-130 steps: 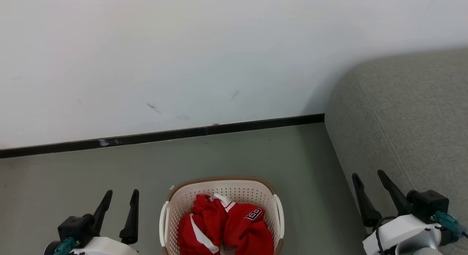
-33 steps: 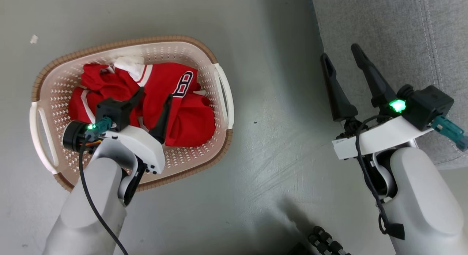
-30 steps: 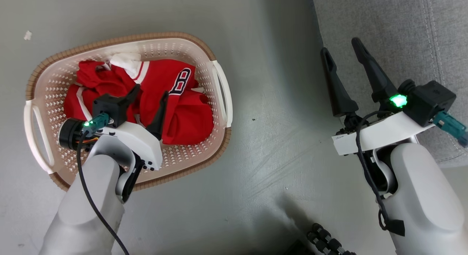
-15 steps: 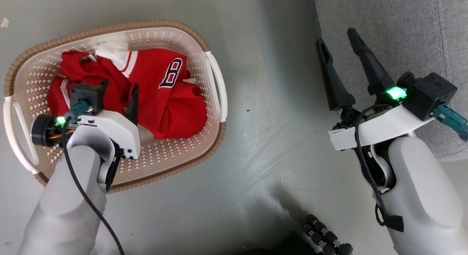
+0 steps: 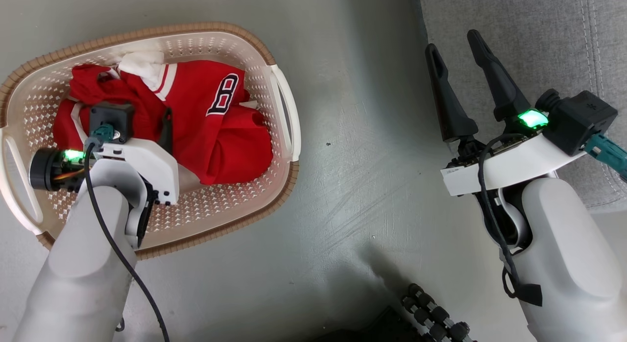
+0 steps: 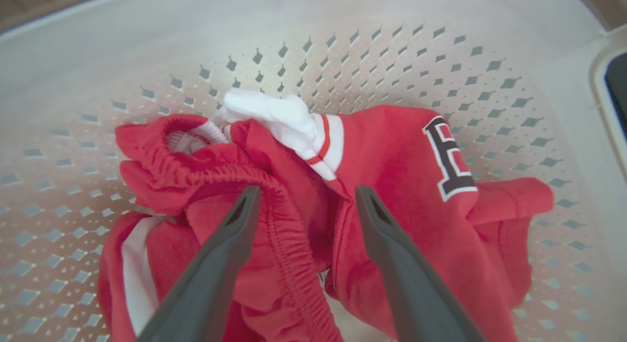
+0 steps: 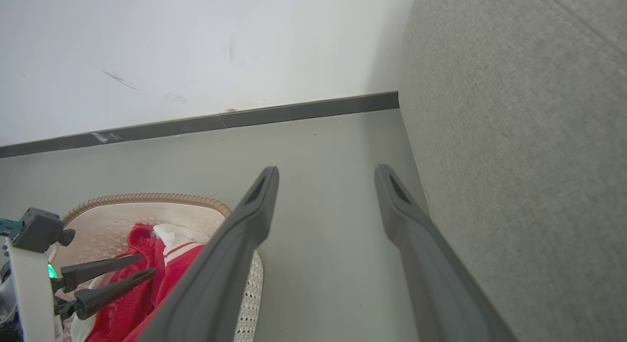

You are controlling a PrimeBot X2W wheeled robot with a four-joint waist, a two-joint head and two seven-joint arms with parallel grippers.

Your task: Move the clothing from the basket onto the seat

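Note:
The clothing [image 5: 215, 131] is a crumpled heap of red garments with white trim and a dark lettered patch, lying in the cream basket [image 5: 230, 209] on the floor at the left. My left gripper [image 5: 149, 121] points down into the basket, open, its fingers straddling a red elastic waistband [image 6: 274, 185] and close above the cloth. In the left wrist view the left gripper [image 6: 308, 197] holds nothing. My right gripper [image 5: 453, 40] hangs open and empty beside the grey seat [image 5: 529, 33], over the floor at the seat's edge. The right wrist view has the right gripper [image 7: 327, 173] beside the seat [image 7: 529, 136].
Bare grey floor [image 5: 352, 175] lies between basket and seat. A white wall with a dark skirting board [image 7: 245, 117] runs behind the basket [image 7: 147, 200]. A dark ribbed part [image 5: 431, 315] sits at the bottom edge of the head view.
My left gripper has sunk deeper into the basket, its fingers now pointing more steeply down at the clothing. The head view has swung far down. The right gripper stays open by the seat.

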